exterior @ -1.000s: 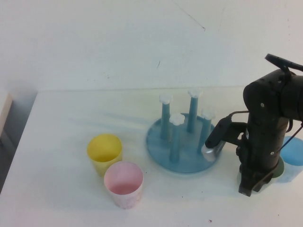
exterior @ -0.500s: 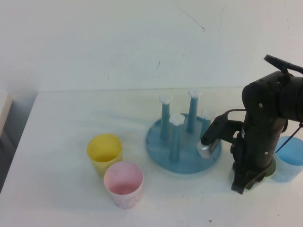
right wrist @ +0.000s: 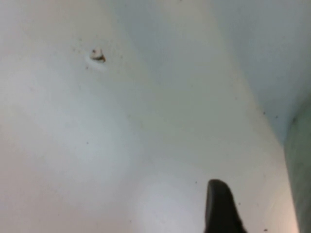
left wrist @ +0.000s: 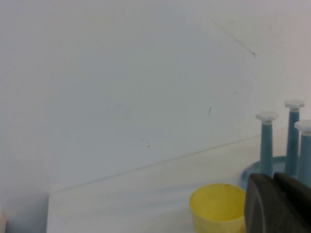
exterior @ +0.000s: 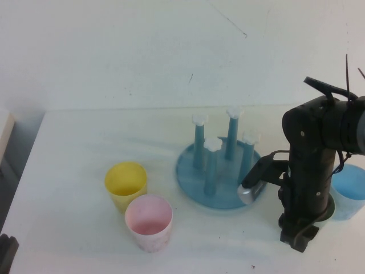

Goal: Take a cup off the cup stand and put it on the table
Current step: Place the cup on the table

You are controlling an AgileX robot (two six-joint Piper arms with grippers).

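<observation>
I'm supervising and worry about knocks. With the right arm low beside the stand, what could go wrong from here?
The right gripper hangs low over the table between the cup stand and the light blue cup; swinging away could bump either. The cup sits right beside it and might tip. The left gripper is moving at the far left.

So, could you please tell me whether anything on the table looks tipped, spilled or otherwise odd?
Nothing stands out. The yellow plastic cup, pink cup and light blue cup stand upright; the round blue cup stand sits flat, its pegs bare. The right gripper is low over the white table; the left gripper is moving.
</observation>
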